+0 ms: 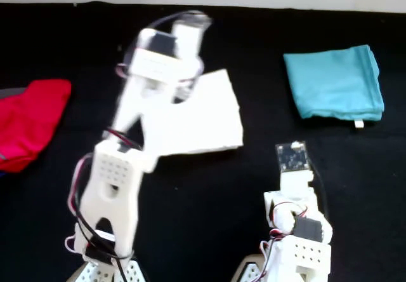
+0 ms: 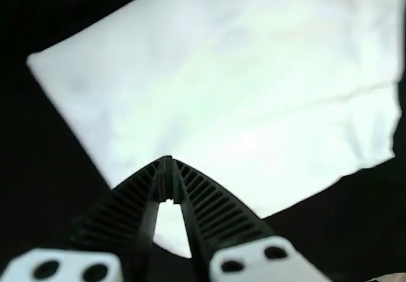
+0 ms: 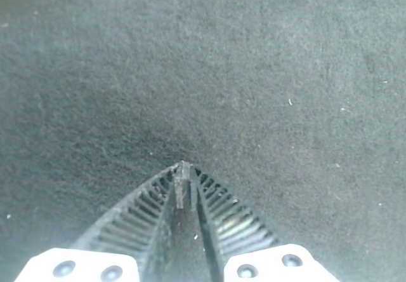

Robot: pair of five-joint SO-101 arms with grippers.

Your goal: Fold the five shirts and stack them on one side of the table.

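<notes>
A folded white shirt (image 1: pixel 206 114) lies in the middle of the black table. My left arm (image 1: pixel 149 66) stands raised over its far left part. In the left wrist view my left gripper (image 2: pixel 169 162) is shut, its tips just above the white shirt (image 2: pixel 241 85), with nothing held. A folded teal shirt (image 1: pixel 333 82) lies at the far right. A crumpled red shirt (image 1: pixel 28 120) sits at the left edge. My right arm (image 1: pixel 295 161) is drawn back at the near right; my right gripper (image 3: pixel 183 167) is shut over bare black cloth (image 3: pixel 254 72).
The black cloth (image 1: pixel 209 218) covers the whole table. There is open room in front of the white shirt, between the two arm bases, and between the white and teal shirts. A pale wall runs behind the table's far edge.
</notes>
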